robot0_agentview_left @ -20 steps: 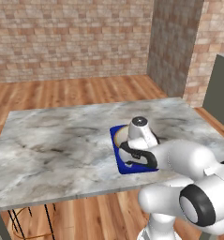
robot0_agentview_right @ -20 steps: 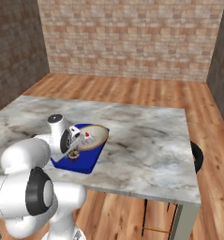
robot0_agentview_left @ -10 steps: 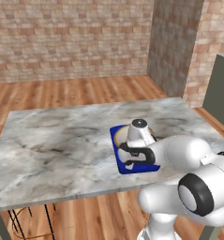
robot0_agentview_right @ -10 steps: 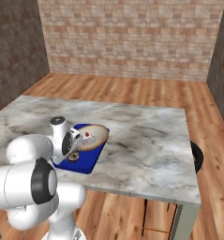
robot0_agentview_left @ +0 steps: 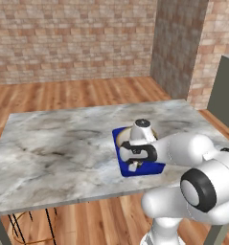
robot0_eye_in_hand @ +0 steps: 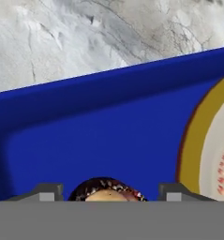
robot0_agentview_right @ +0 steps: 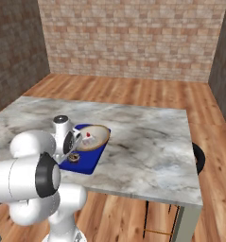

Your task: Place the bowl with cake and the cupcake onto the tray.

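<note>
Sitting on tray (robot0_agentview_right: 91, 160): bowl w/ cake (robot0_agentview_right: 96, 137), cupcake (robot0_agentview_right: 73, 157) beside.

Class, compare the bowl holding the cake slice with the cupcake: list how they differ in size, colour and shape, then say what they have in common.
Size: the bowl with cake is far wider than the cupcake.
Colour: the bowl is tan with a pale inside; the cupcake is dark brown with a lighter top.
Shape: the bowl is shallow and open, carrying a white slice; the cupcake is a small compact round.
Shared: both sit on the blue tray.
</note>
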Tool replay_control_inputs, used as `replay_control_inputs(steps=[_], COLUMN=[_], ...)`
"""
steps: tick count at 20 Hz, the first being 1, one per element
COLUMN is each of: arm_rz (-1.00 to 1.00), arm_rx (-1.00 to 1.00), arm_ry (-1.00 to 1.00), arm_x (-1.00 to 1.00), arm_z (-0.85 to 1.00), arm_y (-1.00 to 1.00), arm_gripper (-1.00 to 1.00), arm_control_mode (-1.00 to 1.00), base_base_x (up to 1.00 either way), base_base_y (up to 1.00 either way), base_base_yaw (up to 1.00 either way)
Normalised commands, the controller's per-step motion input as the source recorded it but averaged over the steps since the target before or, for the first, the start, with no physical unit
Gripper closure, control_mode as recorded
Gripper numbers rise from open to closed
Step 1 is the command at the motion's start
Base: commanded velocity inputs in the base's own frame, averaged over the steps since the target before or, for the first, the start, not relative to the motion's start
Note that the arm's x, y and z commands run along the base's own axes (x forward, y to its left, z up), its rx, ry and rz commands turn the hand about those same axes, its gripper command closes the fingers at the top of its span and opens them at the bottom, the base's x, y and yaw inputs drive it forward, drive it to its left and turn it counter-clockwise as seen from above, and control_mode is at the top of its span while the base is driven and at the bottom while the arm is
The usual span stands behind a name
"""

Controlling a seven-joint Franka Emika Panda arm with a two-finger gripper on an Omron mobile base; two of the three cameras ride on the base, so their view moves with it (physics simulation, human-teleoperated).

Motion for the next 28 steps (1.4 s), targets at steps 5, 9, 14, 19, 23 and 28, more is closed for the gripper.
replay_control_inputs(steps=[5, 9, 14, 19, 23, 28], arm_rz=[0.05, 0.03, 0.0, 0.0, -0.01, -0.11], arm_rx=[0.02, 0.05, 0.18, 0.22, 0.2, 0.16], arm_ry=[0.0, 0.0, 0.0, 0.0, 0.0, 0.01], arm_x=[0.0, 0.0, 0.0, 0.0, 0.0, 0.0], arm_z=[0.06, 0.32, 0.6, 0.69, 0.67, 0.47], arm_y=[0.0, 0.0, 0.04, 0.05, 0.0, 0.0], arm_gripper=[-1.0, -1.0, -1.0, -1.0, -1.0, -1.0], arm_control_mode=[-1.0, -1.0, -1.0, -1.0, -1.0, -1.0], base_base_x=[0.0, 0.0, 0.0, 0.0, 0.0, 0.0], base_base_y=[0.0, 0.0, 0.0, 0.0, 0.0, 0.0], base_base_yaw=[0.0, 0.0, 0.0, 0.0, 0.0, 0.0])
